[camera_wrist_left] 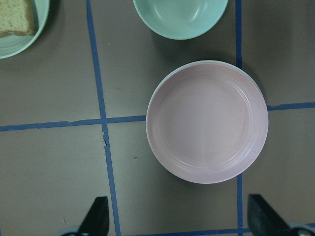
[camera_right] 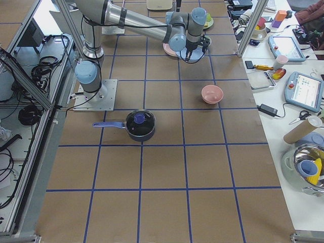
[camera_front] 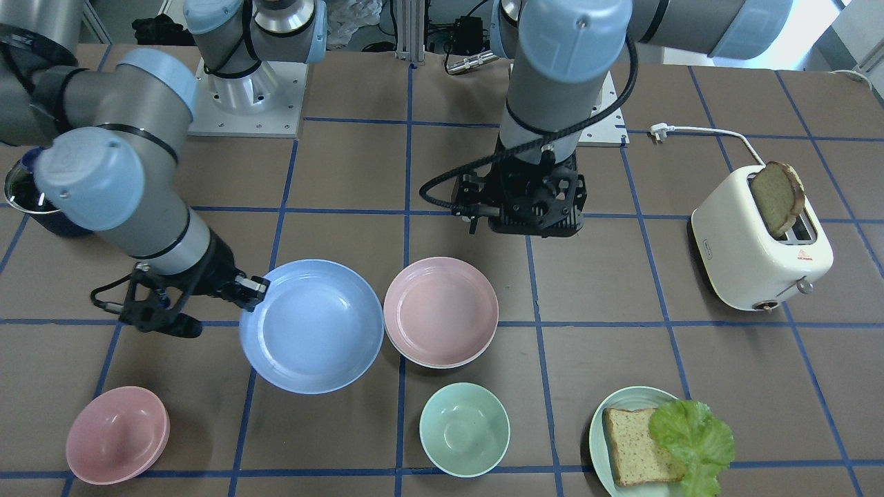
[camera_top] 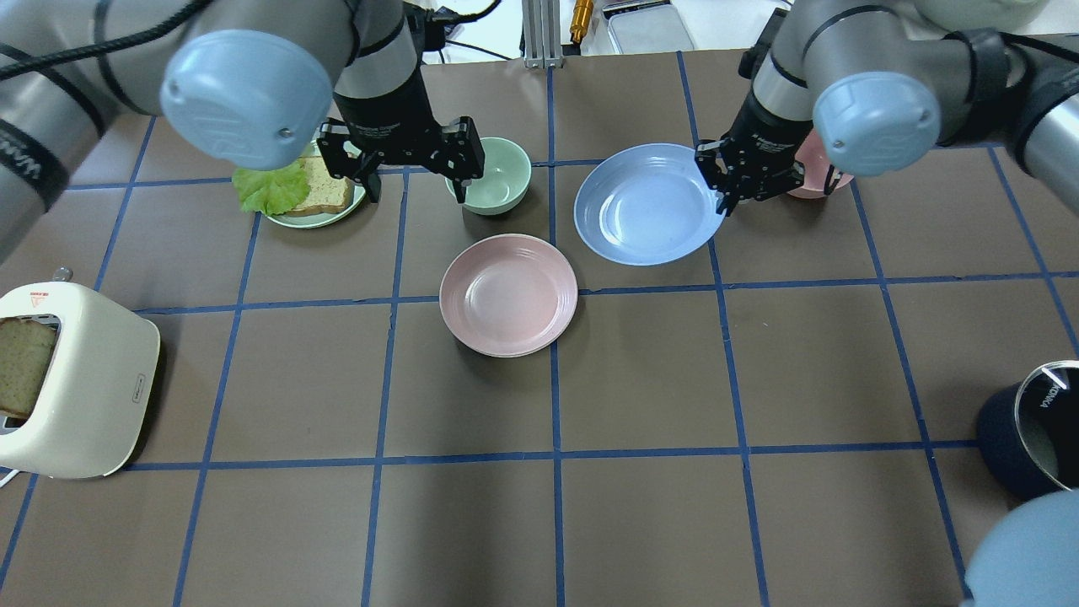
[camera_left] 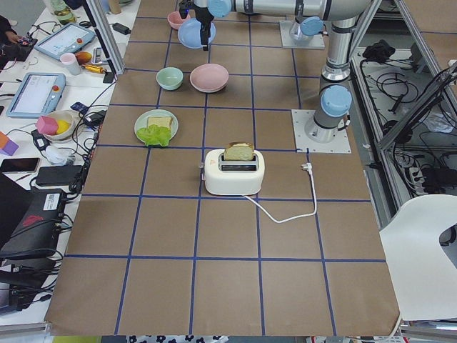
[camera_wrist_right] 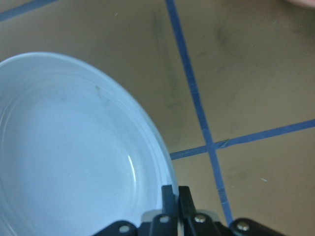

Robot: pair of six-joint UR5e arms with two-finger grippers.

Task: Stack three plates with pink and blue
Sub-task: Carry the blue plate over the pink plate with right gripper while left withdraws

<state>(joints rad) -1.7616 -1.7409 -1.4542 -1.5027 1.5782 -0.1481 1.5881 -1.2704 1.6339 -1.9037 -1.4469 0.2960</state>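
Note:
The light blue plate [camera_front: 311,326] [camera_top: 647,204] is gripped at its rim by my right gripper [camera_front: 252,290] [camera_top: 721,198] [camera_wrist_right: 175,194], which is shut on the rim. The plate seems to be a little above the table. The pale pink plate [camera_front: 440,310] [camera_top: 508,293] [camera_wrist_left: 206,120] lies on the cream-white plate [camera_front: 434,364], of which only a thin edge shows. My left gripper [camera_front: 528,207] [camera_top: 413,181] [camera_wrist_left: 179,221] is open and empty, above the table beside the pink plate on the robot's side.
A mint bowl [camera_front: 464,429] [camera_top: 497,175] and a pink bowl [camera_front: 117,435] [camera_top: 813,164] stand near the plates. A green plate [camera_front: 604,428] holds bread and lettuce. A toaster [camera_front: 760,241] and a dark pot [camera_top: 1033,430] stand at the table's ends.

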